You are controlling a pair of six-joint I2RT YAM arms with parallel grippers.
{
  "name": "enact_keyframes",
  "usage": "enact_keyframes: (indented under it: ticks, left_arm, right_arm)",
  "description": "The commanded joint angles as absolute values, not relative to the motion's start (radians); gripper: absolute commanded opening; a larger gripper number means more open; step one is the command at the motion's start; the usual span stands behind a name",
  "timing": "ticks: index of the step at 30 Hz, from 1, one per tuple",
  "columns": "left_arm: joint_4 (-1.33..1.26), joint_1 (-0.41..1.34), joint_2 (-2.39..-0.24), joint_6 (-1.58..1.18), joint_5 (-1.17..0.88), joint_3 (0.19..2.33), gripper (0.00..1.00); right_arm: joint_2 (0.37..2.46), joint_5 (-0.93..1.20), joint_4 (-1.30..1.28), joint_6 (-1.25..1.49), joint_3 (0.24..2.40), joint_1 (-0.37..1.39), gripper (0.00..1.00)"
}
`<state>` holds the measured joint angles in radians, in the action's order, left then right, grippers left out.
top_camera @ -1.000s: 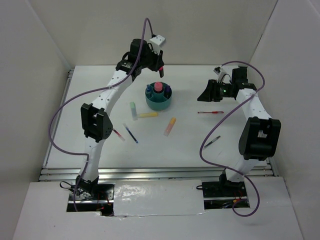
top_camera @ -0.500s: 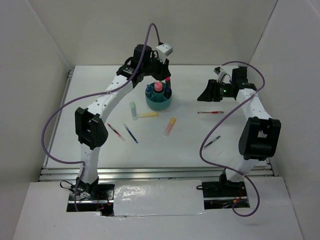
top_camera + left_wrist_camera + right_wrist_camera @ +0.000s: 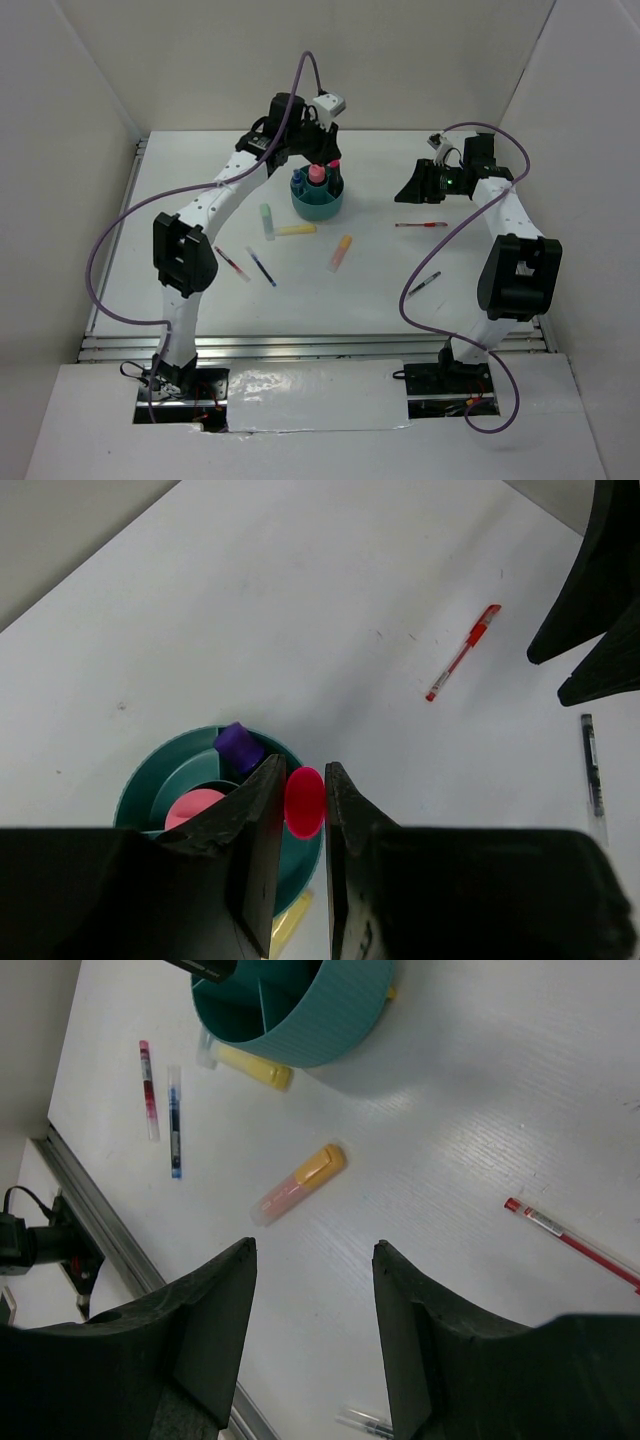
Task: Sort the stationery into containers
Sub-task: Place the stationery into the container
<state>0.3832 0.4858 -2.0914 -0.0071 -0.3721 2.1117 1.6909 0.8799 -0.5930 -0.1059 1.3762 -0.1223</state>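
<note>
My left gripper is shut on a red-capped marker and holds it upright over the right side of the round teal organizer. In the left wrist view the organizer holds a purple-capped item and a pink one. My right gripper is open and empty above the table, right of the organizer; its jaws stand wide apart. Loose on the table lie a green marker, a yellow marker, an orange marker and a red pen.
A black pen lies near the right arm. A red pen and a blue pen lie front left. White walls close the table on three sides. A metal rail runs along the near edge.
My left gripper has moved right and down with the red-capped marker, from behind the organizer to over its right side. The right arm has not moved.
</note>
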Motion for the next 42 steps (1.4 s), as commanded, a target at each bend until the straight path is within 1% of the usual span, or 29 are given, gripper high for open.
enact_keyframes:
  ticks: [1,15,25,28,30,31,32,34,35,37,38,40,41,42]
  left_arm:
    - [0.336,0.488,-2.128,-0.012,-0.391,2.134,0.0]
    - [0.305,0.488,-2.19,0.044,-0.348,2.129,0.0]
    - [0.302,0.486,-2.22,0.031,-0.353,2.122,0.01]
    - [0.296,0.485,-2.22,0.022,-0.356,2.103,0.06]
    - [0.298,0.483,-2.22,0.018,-0.356,2.094,0.11]
    - [0.295,0.485,-2.218,0.017,-0.356,2.091,0.15]
    - [0.299,0.483,-2.218,0.014,-0.356,2.089,0.22]
    - [0.302,0.483,-2.217,0.009,-0.354,2.082,0.3]
    - [0.304,0.483,-2.218,0.009,-0.35,2.08,0.39]
    - [0.299,0.483,-2.209,0.009,-0.344,2.071,0.44]
    - [0.298,0.483,-2.206,0.009,-0.344,2.068,0.5]
    - [0.288,0.483,-2.183,0.008,-0.344,2.06,0.56]
    - [0.282,0.482,-2.175,0.009,-0.345,2.062,0.58]
    - [0.279,0.48,-2.149,-0.032,-0.35,2.066,0.59]
  right_arm:
    - [1.657,0.893,-0.618,-0.121,1.396,-0.124,0.57]
    - [1.663,0.89,-0.63,-0.135,1.393,-0.13,0.57]
    - [1.663,0.888,-0.643,-0.141,1.393,-0.132,0.58]
    - [1.658,0.882,-0.646,-0.149,1.393,-0.133,0.6]
    - [1.66,0.877,-0.65,-0.147,1.394,-0.133,0.61]
    - [1.661,0.876,-0.655,-0.147,1.396,-0.133,0.62]
    - [1.661,0.873,-0.655,-0.147,1.396,-0.133,0.63]
    - [1.66,0.867,-0.655,-0.144,1.397,-0.133,0.65]
    - [1.658,0.867,-0.658,-0.144,1.399,-0.133,0.72]
    - [1.657,0.868,-0.66,-0.143,1.399,-0.133,0.75]
    - [1.654,0.867,-0.661,-0.141,1.399,-0.132,0.77]
    - [1.645,0.868,-0.661,-0.14,1.399,-0.133,0.78]
    - [1.643,0.868,-0.661,-0.138,1.399,-0.133,0.78]
    - [1.64,0.868,-0.663,-0.138,1.399,-0.135,0.79]
